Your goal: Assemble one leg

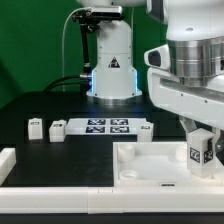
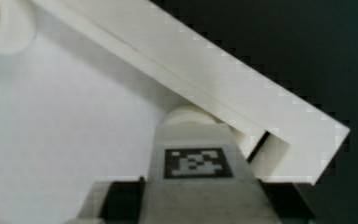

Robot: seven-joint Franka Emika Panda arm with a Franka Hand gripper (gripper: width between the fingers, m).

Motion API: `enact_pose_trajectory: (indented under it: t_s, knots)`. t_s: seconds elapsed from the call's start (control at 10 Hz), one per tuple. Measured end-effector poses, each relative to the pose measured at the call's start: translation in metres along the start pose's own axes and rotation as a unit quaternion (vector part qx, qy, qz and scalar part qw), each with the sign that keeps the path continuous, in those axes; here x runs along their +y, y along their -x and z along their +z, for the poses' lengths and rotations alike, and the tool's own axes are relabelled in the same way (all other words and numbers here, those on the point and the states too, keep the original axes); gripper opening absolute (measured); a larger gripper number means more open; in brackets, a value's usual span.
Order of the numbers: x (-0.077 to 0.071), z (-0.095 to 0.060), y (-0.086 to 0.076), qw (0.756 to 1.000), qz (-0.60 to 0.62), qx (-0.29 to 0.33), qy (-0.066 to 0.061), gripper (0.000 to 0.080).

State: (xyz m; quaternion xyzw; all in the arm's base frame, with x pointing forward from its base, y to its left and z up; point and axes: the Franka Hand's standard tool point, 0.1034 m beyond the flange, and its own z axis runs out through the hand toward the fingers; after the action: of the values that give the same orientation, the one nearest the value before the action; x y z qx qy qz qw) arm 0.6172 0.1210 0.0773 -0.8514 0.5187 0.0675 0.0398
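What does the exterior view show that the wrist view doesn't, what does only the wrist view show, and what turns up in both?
Only the exterior view shows the arm's base, the marker board and three spare legs lying on the dark table.

Only the wrist view shows, close up, the rim corner of the tabletop right beside the held piece.

Both show the pincer shut on the leg, a tag on that leg, and the white tabletop.
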Motion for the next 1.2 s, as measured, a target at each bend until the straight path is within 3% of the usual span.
enact_pose_trajectory:
  t_s: [0.1, 0.2, 0.3, 0.4, 0.5, 0.7, 1.2]
  knots:
    - [-0.0001, 0.0001, 0.0003, 1.0, 0.01, 0.0, 0.0, 0.0294]
    - [-0.0003, 0.0002, 0.001, 1.0, 0.01, 0.0, 0.0, 0.0385]
    - [-0.0003, 0.0003, 0.0012, 1.0, -0.013, 0.0, 0.0, 0.0385]
    - [-0.0004, 0.0004, 0.0016, 1.0, -0.013, -0.001, 0.0, 0.0562]
    - [-0.0004, 0.0004, 0.0016, 1.0, -0.02, 0.0, 0.0, 0.0622]
    - [0.0002, 0.0003, -0.0001, 0.989, -0.145, 0.001, 0.001, 0.0644]
    - [-0.0005, 0.0006, 0.0023, 0.923, -0.386, 0.0, 0.001, 0.0649]
